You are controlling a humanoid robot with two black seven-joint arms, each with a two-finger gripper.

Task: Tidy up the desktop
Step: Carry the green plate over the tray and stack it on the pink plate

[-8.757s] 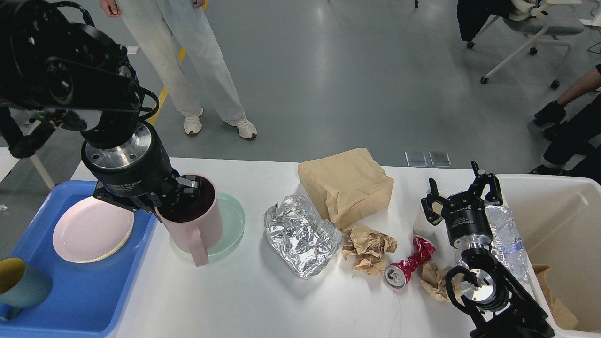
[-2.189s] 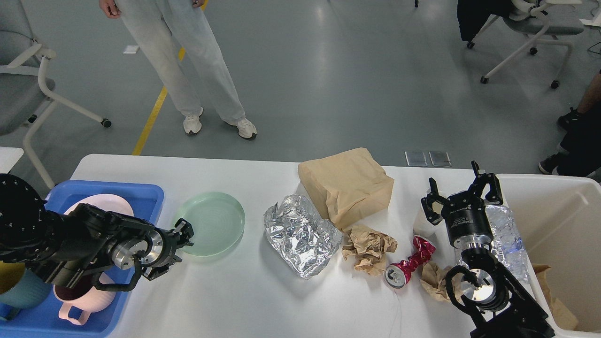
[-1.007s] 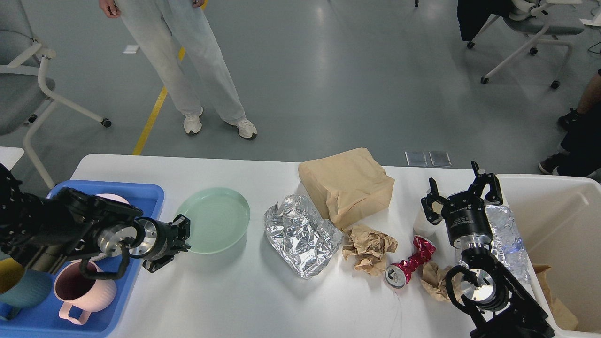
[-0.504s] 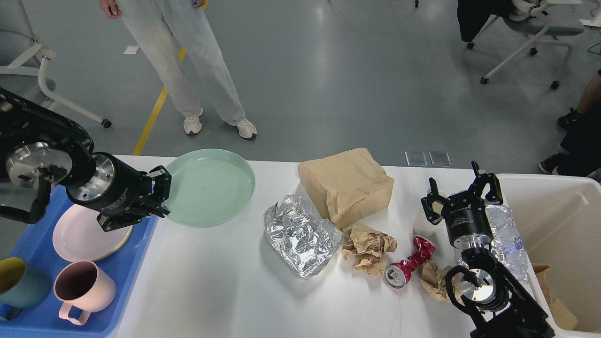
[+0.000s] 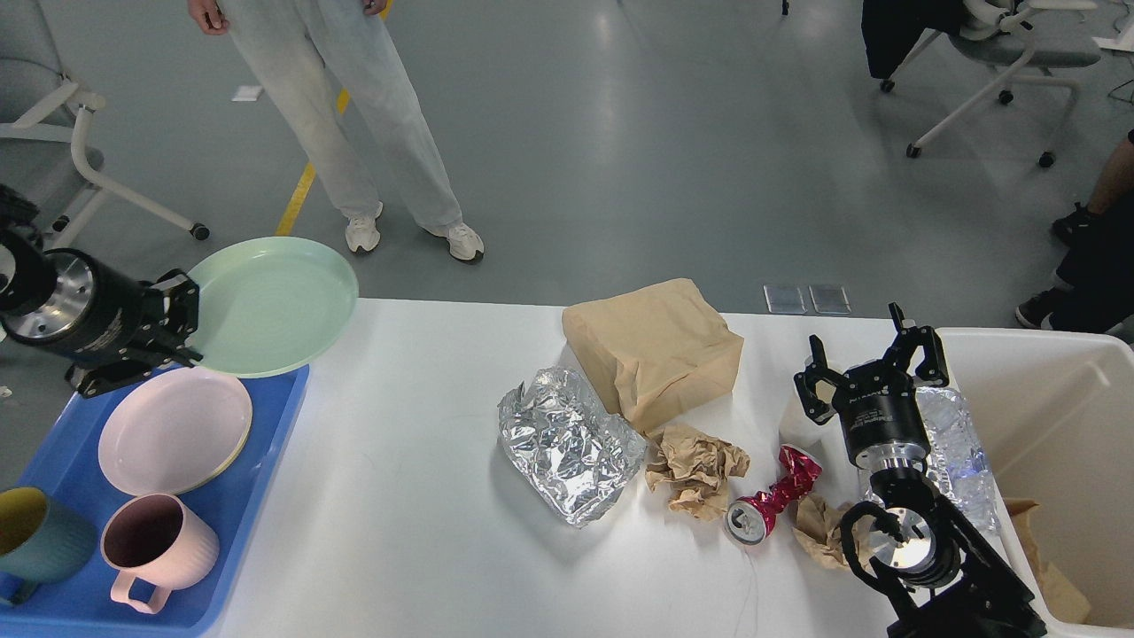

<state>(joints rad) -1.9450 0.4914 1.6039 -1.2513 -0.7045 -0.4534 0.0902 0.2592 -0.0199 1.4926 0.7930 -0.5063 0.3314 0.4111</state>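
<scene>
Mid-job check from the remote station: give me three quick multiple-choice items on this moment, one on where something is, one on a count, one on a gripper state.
1. Where is the green plate?
A. flat on the desktop
B. held up by the left gripper over the blue tray's far end
C. in the bin

2. How many cups stand in the blue tray?
A. one
B. two
C. four

3. How is the right gripper?
A. open, holding nothing
B. shut on the red can
C. shut on the foil

Key: 1 B, the left gripper pinches the plate's rim and lowers it toward the tray. 2 B, a pink cup and a teal cup. 3 A, its fingers are spread apart above the desktop.
</scene>
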